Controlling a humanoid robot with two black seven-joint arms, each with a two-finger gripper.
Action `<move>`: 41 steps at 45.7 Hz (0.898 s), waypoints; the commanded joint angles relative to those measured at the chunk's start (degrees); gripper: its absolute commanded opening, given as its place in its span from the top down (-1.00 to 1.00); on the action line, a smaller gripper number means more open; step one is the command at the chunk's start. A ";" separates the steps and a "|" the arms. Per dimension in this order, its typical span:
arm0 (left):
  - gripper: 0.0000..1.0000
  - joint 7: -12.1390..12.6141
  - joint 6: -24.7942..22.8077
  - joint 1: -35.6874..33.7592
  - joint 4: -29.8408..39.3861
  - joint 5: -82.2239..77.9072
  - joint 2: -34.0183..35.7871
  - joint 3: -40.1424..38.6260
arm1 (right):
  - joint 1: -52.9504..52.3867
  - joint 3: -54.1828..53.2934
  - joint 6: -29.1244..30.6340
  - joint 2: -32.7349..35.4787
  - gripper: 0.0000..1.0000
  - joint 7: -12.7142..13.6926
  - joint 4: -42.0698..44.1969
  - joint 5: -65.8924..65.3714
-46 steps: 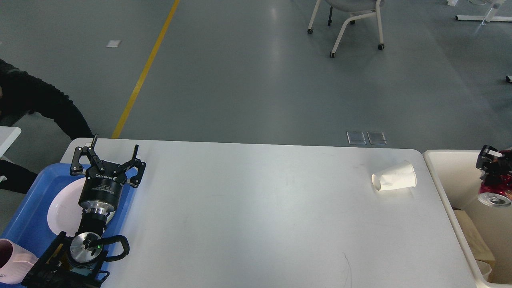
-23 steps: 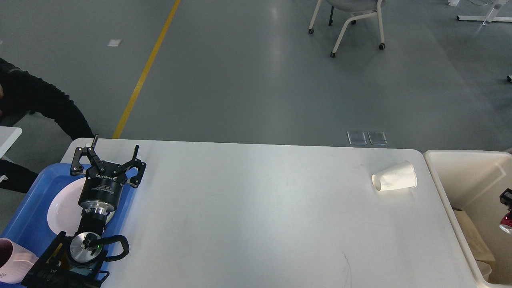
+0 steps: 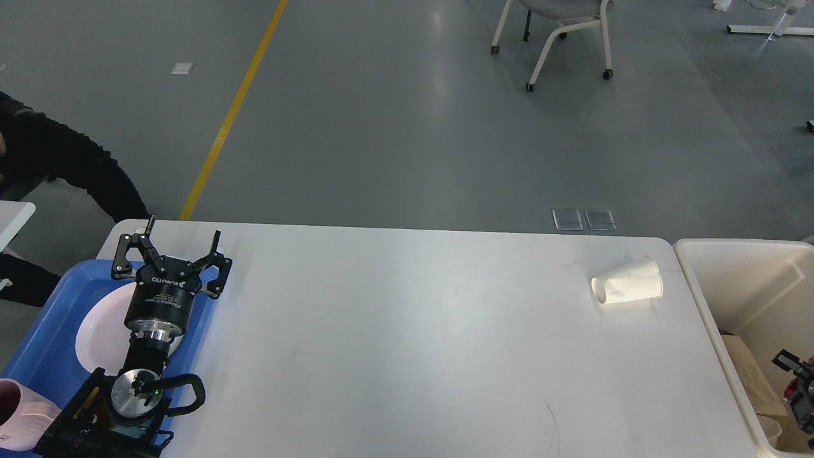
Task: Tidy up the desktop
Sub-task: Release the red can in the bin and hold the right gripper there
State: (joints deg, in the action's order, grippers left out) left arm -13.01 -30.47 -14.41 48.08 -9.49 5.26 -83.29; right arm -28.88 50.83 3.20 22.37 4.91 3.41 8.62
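- The desktop (image 3: 407, 343), a broad white tabletop with rounded corners, fills the lower middle of the head view and is bare apart from one white paper cup (image 3: 626, 287) lying on its side near its far right corner.
- The left gripper (image 3: 173, 245) hovers at the desktop's left edge, fingers spread wide and holding nothing, above a blue tray (image 3: 38, 343) that carries a white plate (image 3: 102, 331); a pink cup (image 3: 19, 413) sits at the tray's near end.
- The right gripper (image 3: 798, 381) shows only as a small dark shape at the frame's edge, low inside the cream bin (image 3: 706, 299) that stands against the desktop's right end. Whether it is spread or closed cannot be told; something red sits right by it.
- Risk, as a judgement: the tipped cup is light and round, so a sideways approach could roll it off the far edge, and too firm a pinch could crush it.
- Risk: the right arm, lowered into the bin, could catch its wall or the desktop's edge.
- White lettering on the left gripper's black body is too small and inverted to read with confidence.
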 commanded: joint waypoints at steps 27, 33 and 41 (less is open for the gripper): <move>-0.93 0.00 -0.03 0.00 0.00 0.00 0.01 0.05 | 1.46 -0.21 -4.94 -2.15 -0.88 -0.08 -0.16 0.08; -0.93 0.00 -0.03 0.00 0.00 0.00 0.01 -0.03 | 1.64 -0.39 -8.38 -2.86 -1.00 -0.52 -0.33 0.08; -0.93 0.00 -0.03 0.00 0.00 0.00 -0.07 -0.03 | 1.29 -0.39 -8.29 -2.42 -1.00 -0.78 -1.30 0.08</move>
State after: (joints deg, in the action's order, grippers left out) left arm -13.00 -30.50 -14.41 48.08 -9.49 5.27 -83.32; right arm -27.36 50.47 -5.06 19.58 4.31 2.87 8.70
